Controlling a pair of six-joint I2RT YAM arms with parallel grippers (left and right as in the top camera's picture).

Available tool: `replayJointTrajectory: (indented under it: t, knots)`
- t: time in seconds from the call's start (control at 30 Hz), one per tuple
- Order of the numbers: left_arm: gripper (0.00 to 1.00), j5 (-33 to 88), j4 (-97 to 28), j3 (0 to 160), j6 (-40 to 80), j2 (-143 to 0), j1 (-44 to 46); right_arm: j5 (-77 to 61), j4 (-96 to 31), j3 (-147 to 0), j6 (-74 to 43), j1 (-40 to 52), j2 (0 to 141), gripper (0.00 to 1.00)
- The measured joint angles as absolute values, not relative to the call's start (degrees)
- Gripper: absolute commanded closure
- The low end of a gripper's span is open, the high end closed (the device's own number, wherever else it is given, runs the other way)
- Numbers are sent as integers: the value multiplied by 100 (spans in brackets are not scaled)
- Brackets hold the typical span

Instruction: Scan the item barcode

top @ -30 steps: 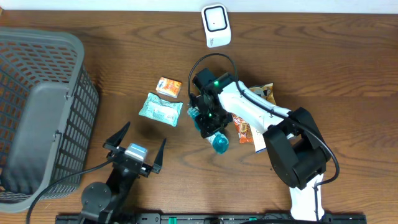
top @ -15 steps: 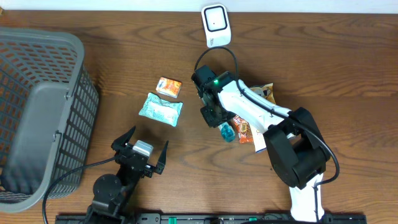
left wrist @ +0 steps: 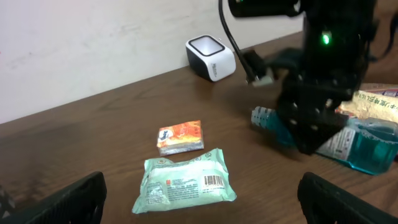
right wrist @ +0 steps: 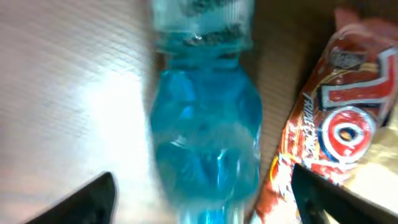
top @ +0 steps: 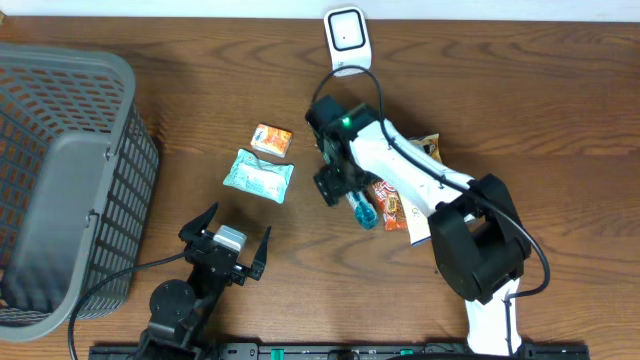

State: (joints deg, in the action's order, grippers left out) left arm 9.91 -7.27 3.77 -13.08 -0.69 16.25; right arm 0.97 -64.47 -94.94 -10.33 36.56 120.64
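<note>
- Dark wooden worktop (top: 560, 90) is shared by a grey basket (top: 60, 180) at the left, a white scanner (top: 346, 40) at the far edge and loose goods in the middle.
- A blue bottle (right wrist: 205, 137) is taken to be the item for scanning. It is laid on its side just right of centre, well apart from the scanner, with a red snack bag (right wrist: 336, 124) close against its right side.
- The right jaws are seen released, spread wide on either side of the bottle with nothing grasped.
- The left jaws are likewise spread and empty, at the near edge, facing a green packet (left wrist: 186, 180) and an orange packet (left wrist: 180, 137).
- Rolling is judged the main risk: the bottle is round and unheld, so it could be pushed aside by an off-centre closing rather than pinched.
- The snack bag could be caught along with the bottle, since it lies where one finger must pass.
- No barcode can be made out on the bottle in any view. If the label is turned away or covered by a finger once lifted, no read would be obtained.
- A sag or slip could be caused by the liquid if the grip is taken near one end.
- The scanner is small and free-standing, so it could be knocked over by a low approach.
</note>
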Motion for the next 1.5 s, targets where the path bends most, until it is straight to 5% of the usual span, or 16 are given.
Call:
replayJointTrajectory:
  t: [0.67, 1.0, 1.5]
  knots:
    - [2, 947, -836, 395, -1308, -69, 1625, -58, -8650, -10580, -1496, 3575, 11345, 1]
    - [2, 947, -840, 397, -1308, -69, 1625, 113, -7144, -9498, -1691, 3653, 10307, 1]
    - [2, 906, -854, 399, -1308, -69, 1625, -30, -7605, -11343, -941, 3284, 12599, 2]
